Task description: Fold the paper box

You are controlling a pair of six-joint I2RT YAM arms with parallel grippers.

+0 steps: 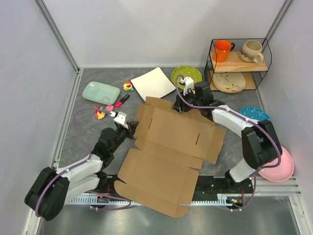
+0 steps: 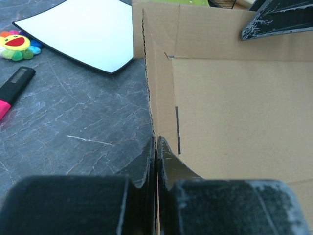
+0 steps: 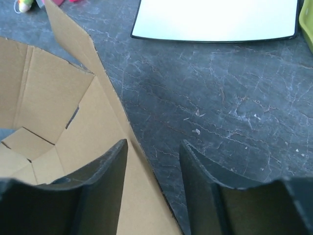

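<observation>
Clamping the nine-o'clock flap of the paper box (image 1: pixel 171 132), the left claw (image 2: pixel 156 149) could tear it if the right claw (image 3: pixel 153 145), jaws apart astride the twelve-o'clock wall, pulls unevenly.

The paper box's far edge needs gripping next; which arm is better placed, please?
Right: the right gripper, open, straddles that edge of the paper box; the left gripper grips its left flap.

Black-and-white jointed left arm (image 1: pixel 73 172) and right arm (image 1: pixel 244 128), each with a thin lilac cable (image 1: pixel 76 122).
Glossy black joint housings alternate with white link shells; small white units sit at the wrists; the matte black jaws are scuffed grey along their edges.
</observation>
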